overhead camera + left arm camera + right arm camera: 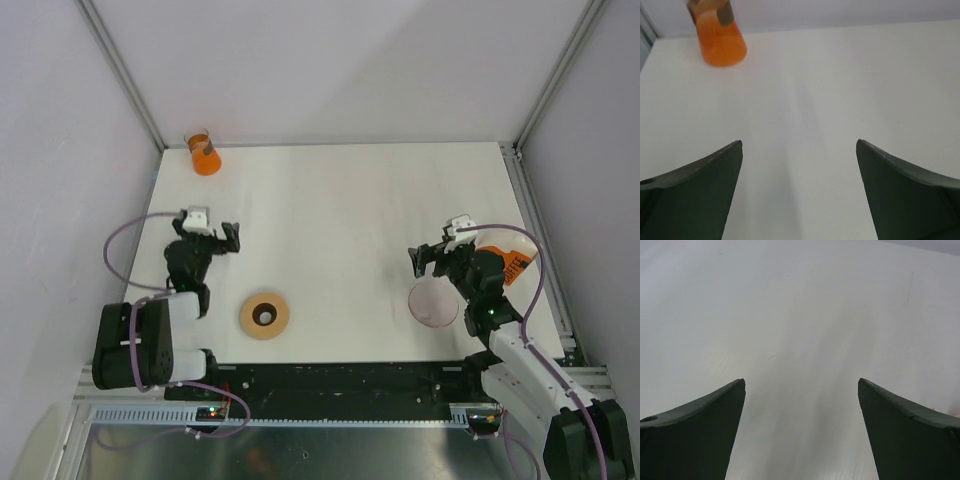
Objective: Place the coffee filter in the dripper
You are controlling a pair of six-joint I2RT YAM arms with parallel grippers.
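A flat [430, 307], thin pinkish disc lies near the front right of the white table [340, 200], in full view just left of my right arm. My right gripper [428, 258] hovers open just beyond its far rim, and the right wrist view shows only bare table between the fingers [801, 382]. My left gripper [222, 238] stands open at the left, with nothing between its fingers [800, 145]. I cannot make out the coffee filter; it is hidden or lost against the white table.
An orange cup [205, 156] [720, 40] lies at the far left corner. A tan ring with a dark hole [264, 315] sits at the front, left of centre. An orange packet [512, 268] lies beside my right arm. Metal frame posts border the table.
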